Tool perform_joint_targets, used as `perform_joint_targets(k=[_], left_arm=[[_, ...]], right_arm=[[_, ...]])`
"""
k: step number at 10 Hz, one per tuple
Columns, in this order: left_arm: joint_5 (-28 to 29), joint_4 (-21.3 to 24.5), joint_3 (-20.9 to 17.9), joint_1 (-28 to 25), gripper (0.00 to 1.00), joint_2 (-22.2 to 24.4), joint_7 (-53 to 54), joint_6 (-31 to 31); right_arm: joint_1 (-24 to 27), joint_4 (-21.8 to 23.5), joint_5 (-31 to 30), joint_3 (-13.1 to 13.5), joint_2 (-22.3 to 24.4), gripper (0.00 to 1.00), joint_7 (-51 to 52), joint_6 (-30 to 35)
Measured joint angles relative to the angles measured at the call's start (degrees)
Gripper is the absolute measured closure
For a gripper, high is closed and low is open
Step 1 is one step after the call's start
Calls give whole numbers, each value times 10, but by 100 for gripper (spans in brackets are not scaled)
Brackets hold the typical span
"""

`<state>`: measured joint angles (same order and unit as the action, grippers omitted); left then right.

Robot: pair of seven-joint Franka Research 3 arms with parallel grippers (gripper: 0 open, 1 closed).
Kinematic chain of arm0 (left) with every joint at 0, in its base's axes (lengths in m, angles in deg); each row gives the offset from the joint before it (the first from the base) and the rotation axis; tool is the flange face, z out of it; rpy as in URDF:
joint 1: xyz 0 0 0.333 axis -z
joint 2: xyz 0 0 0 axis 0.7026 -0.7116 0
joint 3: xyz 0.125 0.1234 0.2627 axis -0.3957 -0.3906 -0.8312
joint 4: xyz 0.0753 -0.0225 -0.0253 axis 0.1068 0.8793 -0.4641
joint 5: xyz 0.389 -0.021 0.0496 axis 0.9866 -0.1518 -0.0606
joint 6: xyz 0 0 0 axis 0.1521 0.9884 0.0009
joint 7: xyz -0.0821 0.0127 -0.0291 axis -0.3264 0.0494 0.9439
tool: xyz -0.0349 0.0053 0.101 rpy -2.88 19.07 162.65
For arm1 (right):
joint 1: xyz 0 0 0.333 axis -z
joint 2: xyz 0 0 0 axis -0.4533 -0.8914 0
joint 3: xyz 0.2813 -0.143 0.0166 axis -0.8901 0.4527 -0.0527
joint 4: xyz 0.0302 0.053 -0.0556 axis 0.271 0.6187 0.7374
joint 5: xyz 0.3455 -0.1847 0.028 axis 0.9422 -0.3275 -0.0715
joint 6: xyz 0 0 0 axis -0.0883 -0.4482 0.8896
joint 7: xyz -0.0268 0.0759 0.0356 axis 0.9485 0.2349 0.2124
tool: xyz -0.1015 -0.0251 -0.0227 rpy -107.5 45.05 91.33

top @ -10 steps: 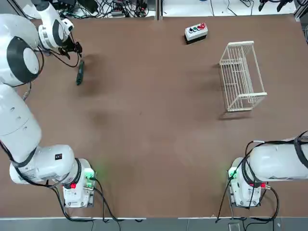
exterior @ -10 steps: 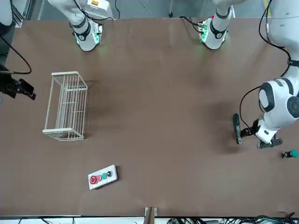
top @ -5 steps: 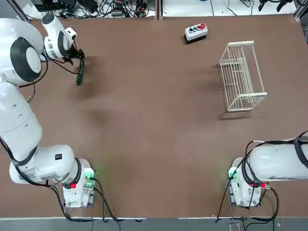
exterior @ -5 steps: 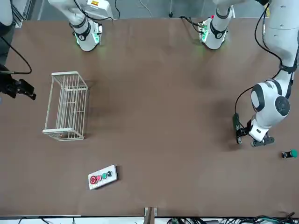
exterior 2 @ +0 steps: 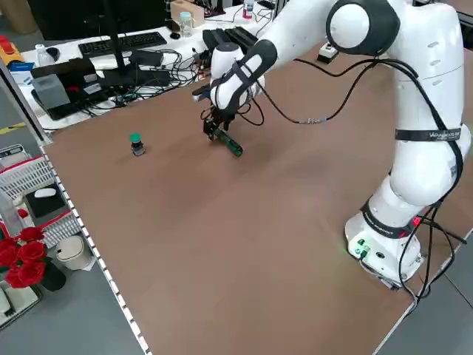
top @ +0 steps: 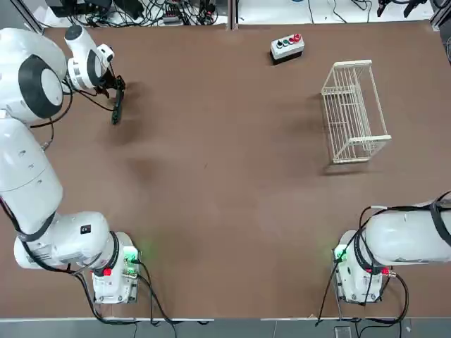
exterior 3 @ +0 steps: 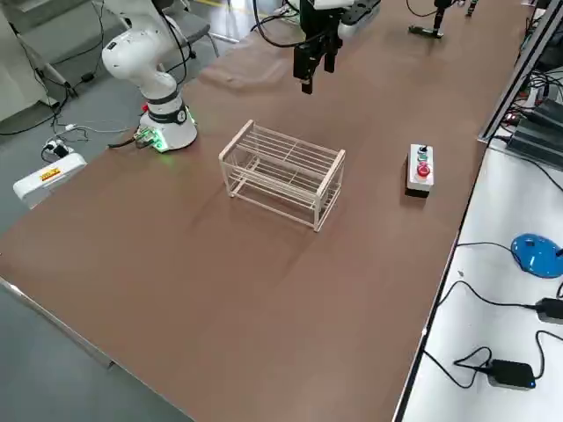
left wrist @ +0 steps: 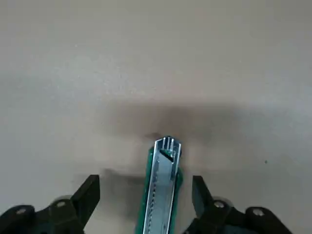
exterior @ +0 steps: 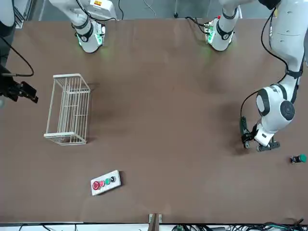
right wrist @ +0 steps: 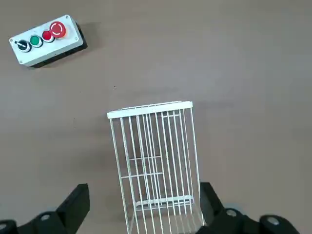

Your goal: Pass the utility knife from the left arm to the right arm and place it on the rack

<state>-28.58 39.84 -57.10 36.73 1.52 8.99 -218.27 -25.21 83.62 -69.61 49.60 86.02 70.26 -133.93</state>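
Brown table (top: 225, 183) taking up most of the view. Small grey button box (top: 287, 46) lying near the far edge – red, green & black buttons showing on top. Tiny green-topped knob (exterior: 299, 159) sitting alone near the table's corner. Cables, a keyboard (exterior 2: 122, 43) etc. cluttering the desk beyond. Red flowers (exterior 2: 26, 248) showing at the side.

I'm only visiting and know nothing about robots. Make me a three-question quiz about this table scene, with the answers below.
1. True or false: the utility knife lies between the left gripper's open fingers.
2. What stands nearer the rack: (a) the button box, (b) the green-topped knob?
3. Fill in: the right gripper hangs above the ____.

Key: 1 true; 2 a; 3 rack.
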Motion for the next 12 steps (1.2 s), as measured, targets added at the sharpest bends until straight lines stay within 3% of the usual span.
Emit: perform_joint_targets(k=[4,5,6,8,12], left_arm=[[1,0,0,0,27,-9,1,0],[1,0,0,0,38,-9,1,0],[1,0,0,0,42,-9,2,-1],[2,-1,2,0,67,-8,4,-1],[2,-5,2,0,67,-8,0,-3]], right_arm=[[0,0,0,0,0,0,0,7],[0,0,0,0,0,0,0,8],[0,0,0,-1,0,0,0,8],[0,0,0,-2,0,0,0,8],[-1,0,0,-3,1,0,0,14]])
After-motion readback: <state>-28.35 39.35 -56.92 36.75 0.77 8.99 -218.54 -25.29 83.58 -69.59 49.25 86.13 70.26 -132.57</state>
